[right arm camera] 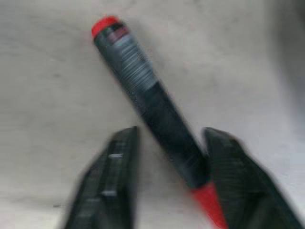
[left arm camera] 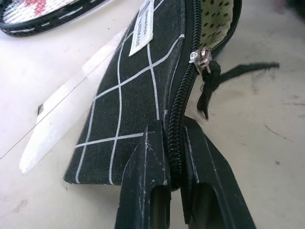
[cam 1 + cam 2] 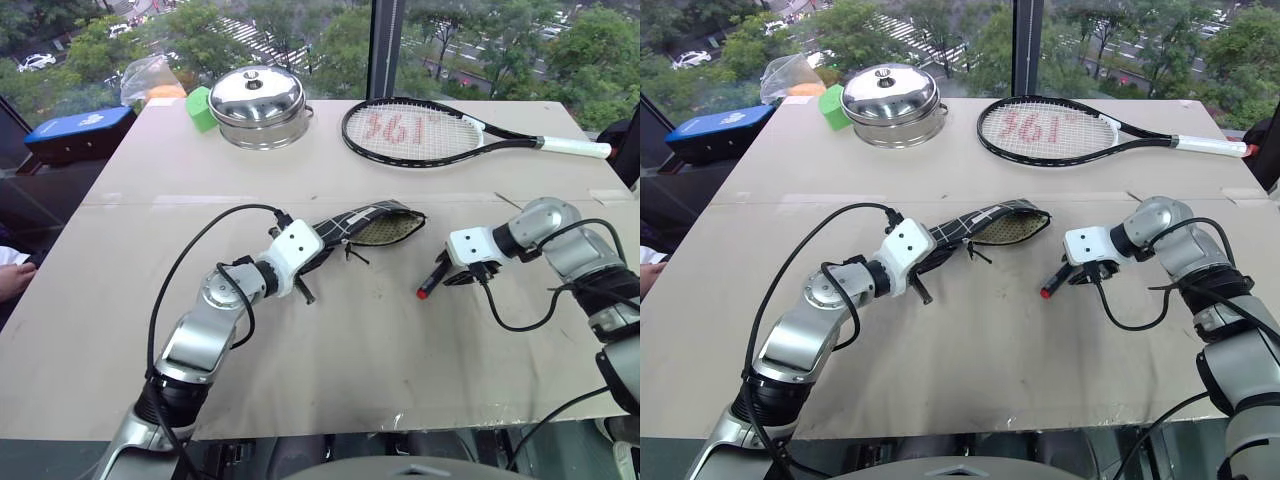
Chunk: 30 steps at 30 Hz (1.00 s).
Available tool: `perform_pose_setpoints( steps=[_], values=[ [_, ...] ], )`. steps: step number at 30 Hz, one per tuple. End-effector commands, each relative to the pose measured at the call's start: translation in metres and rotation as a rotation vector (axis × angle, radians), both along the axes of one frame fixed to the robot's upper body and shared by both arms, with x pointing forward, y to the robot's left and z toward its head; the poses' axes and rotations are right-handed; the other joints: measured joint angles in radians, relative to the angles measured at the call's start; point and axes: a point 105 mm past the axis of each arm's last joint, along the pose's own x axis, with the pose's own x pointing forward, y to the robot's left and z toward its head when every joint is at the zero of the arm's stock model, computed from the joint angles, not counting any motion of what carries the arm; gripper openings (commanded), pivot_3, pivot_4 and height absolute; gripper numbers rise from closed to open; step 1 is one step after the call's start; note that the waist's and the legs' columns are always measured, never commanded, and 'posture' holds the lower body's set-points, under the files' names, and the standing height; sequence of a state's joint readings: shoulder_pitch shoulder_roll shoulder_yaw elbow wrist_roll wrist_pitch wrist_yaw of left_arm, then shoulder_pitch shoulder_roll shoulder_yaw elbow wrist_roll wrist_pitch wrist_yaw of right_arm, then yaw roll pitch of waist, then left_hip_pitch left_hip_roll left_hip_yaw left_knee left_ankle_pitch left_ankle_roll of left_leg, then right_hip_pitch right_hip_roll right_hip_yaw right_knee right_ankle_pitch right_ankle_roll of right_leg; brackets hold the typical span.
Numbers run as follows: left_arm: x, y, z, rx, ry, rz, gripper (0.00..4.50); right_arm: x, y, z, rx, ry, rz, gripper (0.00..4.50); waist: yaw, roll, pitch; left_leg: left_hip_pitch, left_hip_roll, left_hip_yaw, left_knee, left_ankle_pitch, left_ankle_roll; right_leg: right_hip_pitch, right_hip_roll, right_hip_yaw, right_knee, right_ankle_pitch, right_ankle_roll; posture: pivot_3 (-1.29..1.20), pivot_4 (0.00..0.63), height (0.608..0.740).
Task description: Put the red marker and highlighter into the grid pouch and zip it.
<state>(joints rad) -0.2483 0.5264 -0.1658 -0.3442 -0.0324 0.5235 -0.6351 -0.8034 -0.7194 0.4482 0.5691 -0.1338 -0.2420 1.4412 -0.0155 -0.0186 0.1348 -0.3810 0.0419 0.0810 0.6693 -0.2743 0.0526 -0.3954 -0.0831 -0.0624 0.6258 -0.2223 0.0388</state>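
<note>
1. Pinching the zipper edge of the flat black fabric grid pouch with white lines (image 2: pixel 128 95), the left gripper (image 2: pixel 174 191) is seen clamped on the pouch's closed end, which is lifted off the surface
2. The pouch mouth is held gaping toward the right gripper (image 1: pixel 167 186), showing a pale dotted lining; the zipper slider and its black pull cord (image 2: pixel 209 83) sit part-way along, so zipping is judged not yet done
3. The slim black-barrelled red marker with a red cap (image 1: pixel 147 100) is seen lying on the table, between the right gripper's black fingers (image 1: pixel 107 186); the jaws stand apart around the barrel, and whether it is already gripped cannot be told
4. The marker is therefore judged still to be lifted and put in; whether the highlighter is already inside cannot be told
5. The surface is a pale beige table top (image 3: pixel 350 350), carrying a lidded steel pot (image 3: pixel 258 105), a black tennis racket (image 3: pixel 420 132) and a green block (image 3: pixel 199 107)
6. Beyond the table, large windows are seen over trees and a road
</note>
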Motion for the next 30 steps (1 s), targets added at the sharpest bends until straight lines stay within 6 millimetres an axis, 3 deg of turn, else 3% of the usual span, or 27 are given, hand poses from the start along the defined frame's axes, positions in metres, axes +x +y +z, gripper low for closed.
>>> perform_pose_setpoints(
  steps=[1,6,10,14,20,24,30],
  values=[
    [-0.001,0.001,0.014,-0.005,-0.056,0.004,0.0,-0.004,-0.008,0.008,0.023,0.01,-0.044,0.18,0.002,0.0,0.0,0.0,0.0,0.0,0.0,0.0,0.0,0.0,-0.001,0.0,0.0,0.0,0.0,0.0,0.15,0.74],
    [0.001,-0.003,0.012,-0.015,-0.055,-0.002,0.0,-0.016,-0.014,0.021,0.063,-0.088,-0.156,0.16,0.026,0.001,0.001,-0.003,-0.001,-0.002,0.0,0.003,-0.005,-0.001,-0.004,-0.004,0.0,0.0,-0.001,0.0,0.15,0.74],
    [0.003,-0.011,0.012,-0.033,-0.055,-0.022,0.0,-0.036,0.008,0.051,0.245,-0.201,-0.337,0.16,0.034,0.002,0.0,-0.008,-0.001,-0.005,-0.002,0.002,-0.005,-0.004,-0.005,-0.005,-0.002,0.0,-0.001,0.0,0.15,0.74],
    [0.003,-0.016,0.013,-0.019,-0.063,-0.061,0.0,-0.048,0.03,0.062,0.285,-0.259,-0.45,0.16,0.029,0.003,0.0,-0.015,-0.002,-0.007,0.0,0.002,-0.005,-0.01,-0.004,-0.008,-0.001,0.002,0.002,0.0,0.15,0.74],
    [0.003,-0.027,0.016,-0.011,-0.083,-0.117,0.0,-0.031,0.04,0.065,0.163,-0.394,-0.578,0.16,0.029,0.003,0.0,-0.015,-0.003,-0.006,0.002,0.0,0.0,-0.01,-0.005,-0.008,-0.001,0.001,-0.001,0.0,0.15,0.74],
    [0.001,-0.033,0.018,-0.005,-0.098,-0.146,0.0,-0.008,0.05,0.059,0.026,-0.497,-0.523,0.16,0.029,0.003,0.0,-0.016,-0.004,-0.007,0.002,0.001,-0.001,-0.011,-0.004,-0.008,0.0,0.001,-0.001,0.0,0.15,0.74],
    [-0.001,-0.04,0.019,-0.018,-0.103,-0.158,0.0,0.024,0.088,0.058,0.009,-0.569,-0.424,0.16,0.024,0.003,0.0,-0.017,-0.005,-0.006,0.001,0.003,-0.005,-0.012,0.001,-0.007,-0.001,0.003,0.003,0.0,0.15,0.74]
  ],
)
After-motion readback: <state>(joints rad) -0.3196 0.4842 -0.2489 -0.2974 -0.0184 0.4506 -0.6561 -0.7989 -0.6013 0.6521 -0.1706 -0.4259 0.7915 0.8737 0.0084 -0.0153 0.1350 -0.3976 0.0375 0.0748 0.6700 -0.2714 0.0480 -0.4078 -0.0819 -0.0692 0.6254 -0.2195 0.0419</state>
